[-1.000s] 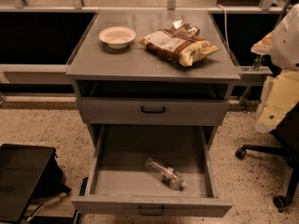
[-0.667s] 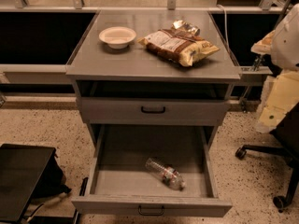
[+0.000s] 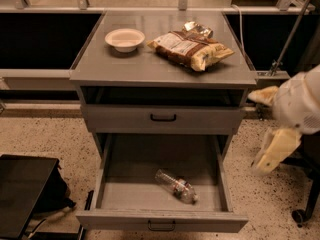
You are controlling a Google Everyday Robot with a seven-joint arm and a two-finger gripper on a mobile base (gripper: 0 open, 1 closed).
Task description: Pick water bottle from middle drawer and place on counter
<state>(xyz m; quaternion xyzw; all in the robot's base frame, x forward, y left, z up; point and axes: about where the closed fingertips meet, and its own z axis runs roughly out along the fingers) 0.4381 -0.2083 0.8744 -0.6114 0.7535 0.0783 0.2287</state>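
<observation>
Water bottle (image 3: 176, 186) lies on its side on the floor of the middle drawer (image 3: 162, 219), which is pulled wide open. The bottle is clear and crinkled and sits slantwise, one end toward the back left and the other toward the front right, a little right of the drawer's middle and nearer its front wall. It touches no wall. A thin band of label wraps it, with dark and reddish marks, but I can read no word on it.

My gripper (image 3: 278, 139) hangs off to the right of the cabinet, well apart from the bottle, at about the height of the shut upper drawer (image 3: 162, 118) and the open one's back. It holds nothing. My jaws stand wide open.

On the counter (image 3: 125, 66) a white bowl (image 3: 125, 38) stands at the back left, upright. To its right lies a yellow-brown chip bag (image 3: 190, 48), flat and crumpled, its shiny torn top pointing to the back. The bag has a pale panel of print on its face, but no brand or word there can be read. Bowl and bag are near each other without touching.

Both drawers carry small black handles with no writing. On the speckled floor (image 3: 50, 134) at the lower left is a black case (image 3: 22, 189).
</observation>
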